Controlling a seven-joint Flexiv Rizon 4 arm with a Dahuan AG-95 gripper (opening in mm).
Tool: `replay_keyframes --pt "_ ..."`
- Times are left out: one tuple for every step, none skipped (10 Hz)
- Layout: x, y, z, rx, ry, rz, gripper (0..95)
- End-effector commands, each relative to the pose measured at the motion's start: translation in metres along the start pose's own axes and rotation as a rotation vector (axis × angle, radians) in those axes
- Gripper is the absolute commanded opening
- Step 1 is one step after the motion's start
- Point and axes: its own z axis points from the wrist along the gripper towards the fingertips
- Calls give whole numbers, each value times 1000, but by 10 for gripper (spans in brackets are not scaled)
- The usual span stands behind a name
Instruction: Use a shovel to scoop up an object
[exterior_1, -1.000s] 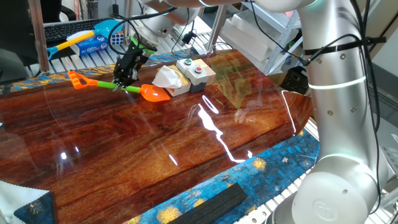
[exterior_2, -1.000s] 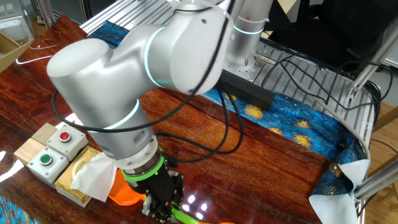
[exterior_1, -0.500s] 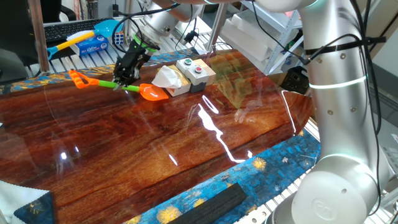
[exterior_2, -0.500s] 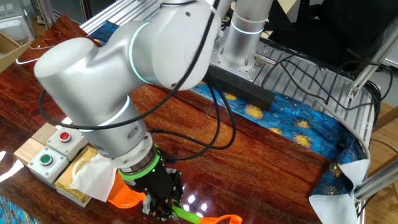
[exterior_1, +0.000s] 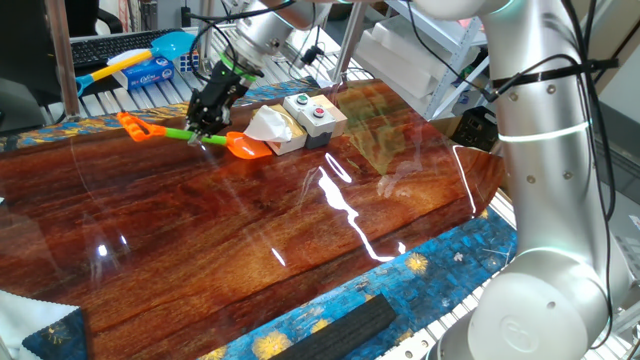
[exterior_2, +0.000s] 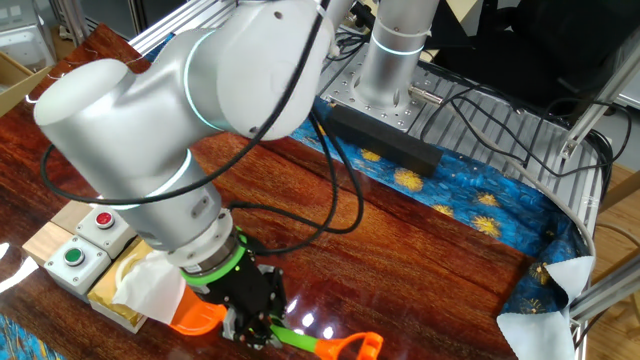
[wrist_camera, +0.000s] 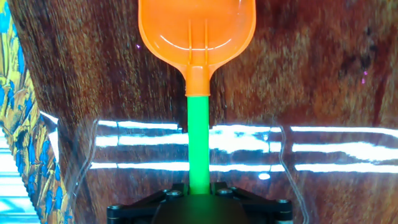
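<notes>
The shovel has an orange blade (exterior_1: 246, 148), a lime-green shaft (exterior_1: 178, 133) and an orange handle (exterior_1: 131, 124). It lies low over the wooden table, and my gripper (exterior_1: 206, 128) is shut on the shaft. In the hand view the shaft (wrist_camera: 198, 137) runs from the gripper (wrist_camera: 199, 188) up to the blade (wrist_camera: 196, 28). The object (exterior_1: 271, 128), a tan box with white tissue sticking out, sits just right of the blade tip. In the other fixed view the gripper (exterior_2: 250, 324) holds the shovel (exterior_2: 193, 314) next to the tissue (exterior_2: 148, 286); I cannot tell whether the blade touches the box.
A grey box with red and green buttons (exterior_1: 312, 112) stands against the tan box's far side. A blue scoop with a yellow handle (exterior_1: 135, 56) lies on the rack behind the table. A black bar (exterior_1: 345, 325) rests on the blue cloth at the near edge.
The arm has swung and carried the shovel a little toward the tan box. The orange handle now shows more in the other fixed view. The grip stays the same.
</notes>
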Motion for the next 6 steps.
replay_keyframes --pt "-8 -5 -4 -38 -22 -10 0" --pt "-12 -5 -6 -48 -23 -13 0" --pt "-16 -5 -9 -46 -19 -19 0" --pt "-24 -5 -13 -47 -16 -28 0" --pt "-30 -6 -14 -56 -22 -40 0" --pt "-39 -9 -15 -62 -47 -71 0"
